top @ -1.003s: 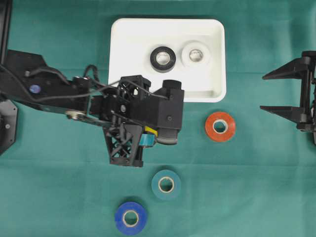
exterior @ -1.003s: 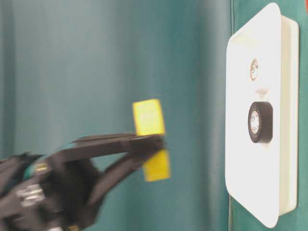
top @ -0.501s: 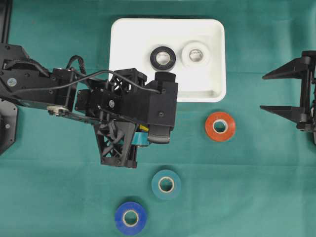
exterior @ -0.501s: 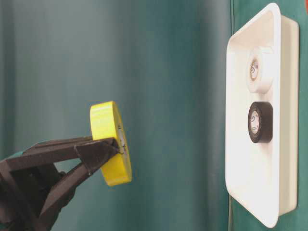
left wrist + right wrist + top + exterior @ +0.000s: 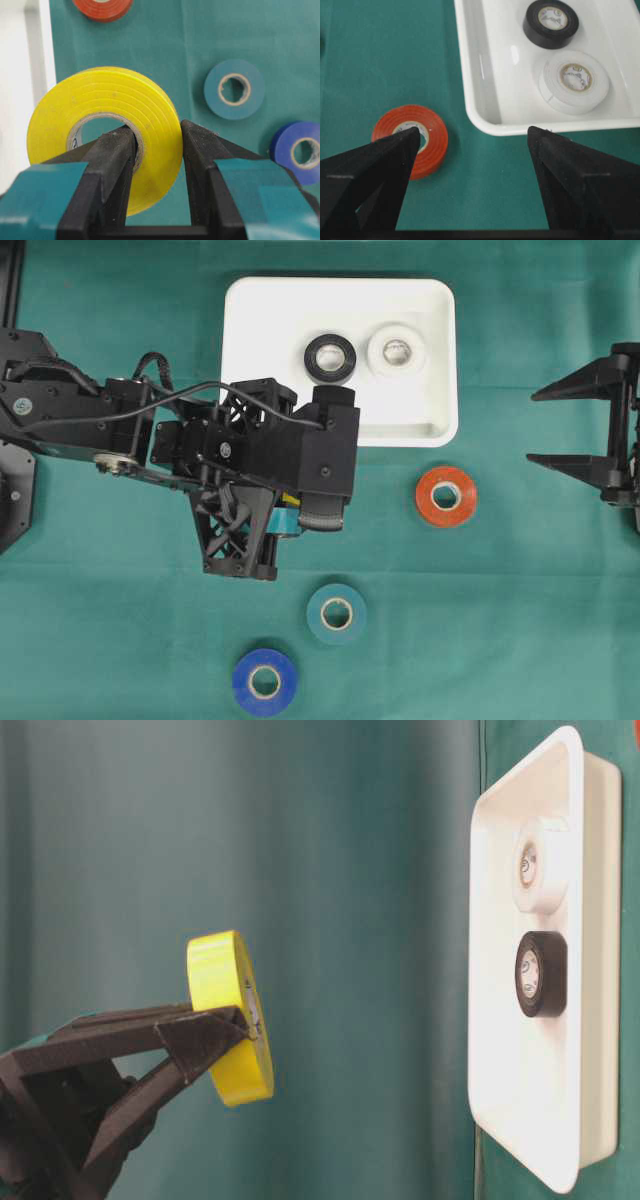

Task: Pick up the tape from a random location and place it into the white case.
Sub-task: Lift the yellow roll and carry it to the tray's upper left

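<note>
Green-clothed worktop [image 5: 520, 620]. Left gripper [image 5: 157, 150] is clamped on the yellow tape [image 5: 107, 130], one finger through its core, held aloft just short of the case [image 5: 260, 330]. Right gripper [image 5: 472, 135] is idle, jaws apart.

yellow tape roll [image 5: 107, 135] glossy smooth vinyl, white case [image 5: 262, 350] shiny plastic, surface [image 5: 500, 620] matt green cloth, left claw [image 5: 159, 167] matt black plastic

The yellow tape roll [image 5: 107, 135], tilted on edge with one tool finger through its cardboard core and the other against its outer wall, hangs off the surface, apart from the shallow white case [image 5: 260, 360], which lies flat holding a black roll [image 5: 330, 359] and a white roll [image 5: 396, 351] side by side.
</note>
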Controlling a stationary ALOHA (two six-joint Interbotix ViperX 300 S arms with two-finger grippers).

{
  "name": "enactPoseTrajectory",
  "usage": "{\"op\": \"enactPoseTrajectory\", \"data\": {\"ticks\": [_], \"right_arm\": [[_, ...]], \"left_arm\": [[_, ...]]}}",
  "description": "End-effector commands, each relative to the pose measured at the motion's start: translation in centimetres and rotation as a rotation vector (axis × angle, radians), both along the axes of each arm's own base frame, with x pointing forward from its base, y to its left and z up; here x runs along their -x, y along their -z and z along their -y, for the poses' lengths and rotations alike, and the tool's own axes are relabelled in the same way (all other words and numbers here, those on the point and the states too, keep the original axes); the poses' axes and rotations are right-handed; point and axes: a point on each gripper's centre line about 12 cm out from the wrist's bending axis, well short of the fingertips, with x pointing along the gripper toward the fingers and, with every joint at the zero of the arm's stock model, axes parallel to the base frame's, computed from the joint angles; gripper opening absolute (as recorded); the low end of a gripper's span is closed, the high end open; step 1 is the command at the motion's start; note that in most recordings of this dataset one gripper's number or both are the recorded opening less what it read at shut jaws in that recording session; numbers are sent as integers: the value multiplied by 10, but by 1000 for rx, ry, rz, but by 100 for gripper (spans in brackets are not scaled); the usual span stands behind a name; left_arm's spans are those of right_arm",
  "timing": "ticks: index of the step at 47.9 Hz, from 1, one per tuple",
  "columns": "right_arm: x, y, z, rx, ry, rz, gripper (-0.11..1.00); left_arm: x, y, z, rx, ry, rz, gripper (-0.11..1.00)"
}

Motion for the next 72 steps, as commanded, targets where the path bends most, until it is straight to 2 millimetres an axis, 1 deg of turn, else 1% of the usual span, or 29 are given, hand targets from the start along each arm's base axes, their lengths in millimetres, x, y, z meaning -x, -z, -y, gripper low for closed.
{"op": "enactPoseTrajectory", "data": {"ticks": [1,15,26,33,49,54,72], "right_arm": [[-5,-11,1,4,0,29,82],[-5,-11,1,4,0,29,82],[-4,-11,1,4,1,24,82],[-4,-10,1,4,3,18,82],[-4,-11,1,4,3,21,82],[-4,-11,1,4,4,19,82],[-4,-11,2,5,7,8,82]], "left_arm": [[3,-22,1,2,4,61,22],[3,-21,1,2,4,61,22],[8,-19,1,0,7,52,22],[18,-14,2,2,10,40,22],[54,-5,4,4,23,17,22],[60,-2,4,5,24,12,22],[59,-1,3,2,24,11,22]]}}
